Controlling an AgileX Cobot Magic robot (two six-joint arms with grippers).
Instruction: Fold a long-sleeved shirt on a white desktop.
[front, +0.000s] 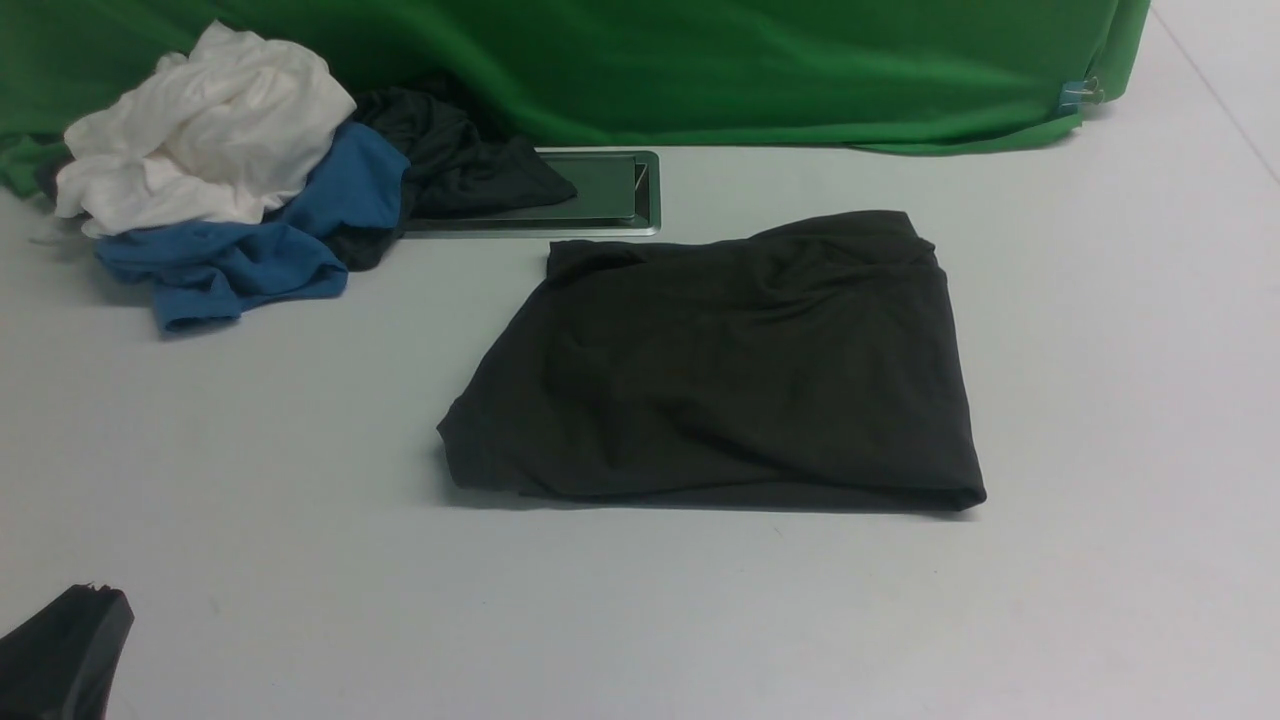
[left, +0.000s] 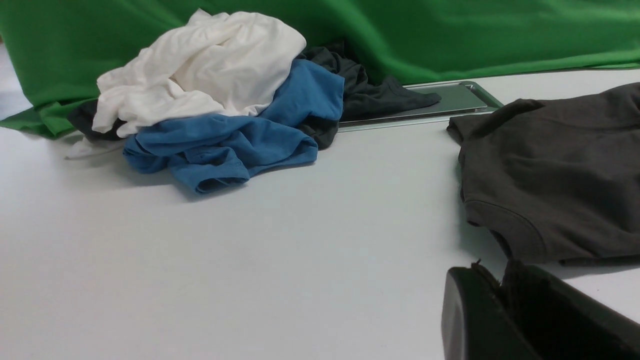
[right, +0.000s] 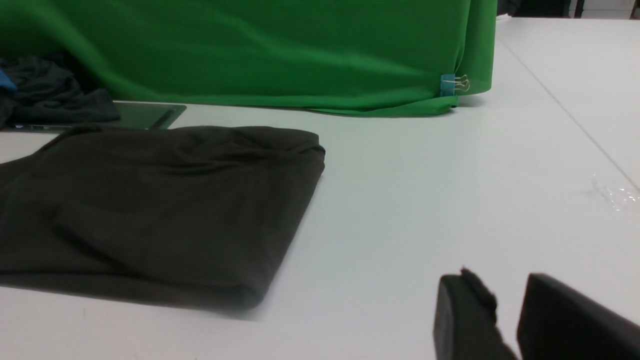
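The long-sleeved shirt (front: 730, 370) lies folded into a dark, roughly square bundle in the middle of the white desktop (front: 250, 480); no logo or sleeve shows. It also appears in the left wrist view (left: 555, 170) and the right wrist view (right: 150, 200). My left gripper (front: 100, 597) hovers at the near left corner, well away from the shirt. Its jaws are slightly open and hold nothing (left: 495, 272). My right gripper (right: 505, 287) is out of the front view. It hovers to the right of the shirt, with bare table showing between its parted fingers.
A heap of clothes sits at the back left: a white garment (front: 200, 140), a blue one (front: 260, 250) and a dark one (front: 460, 160) spilling onto the silver cable hatch (front: 600, 190). Green cloth (front: 700, 70) hangs along the back, held by a clip (front: 1080, 95).
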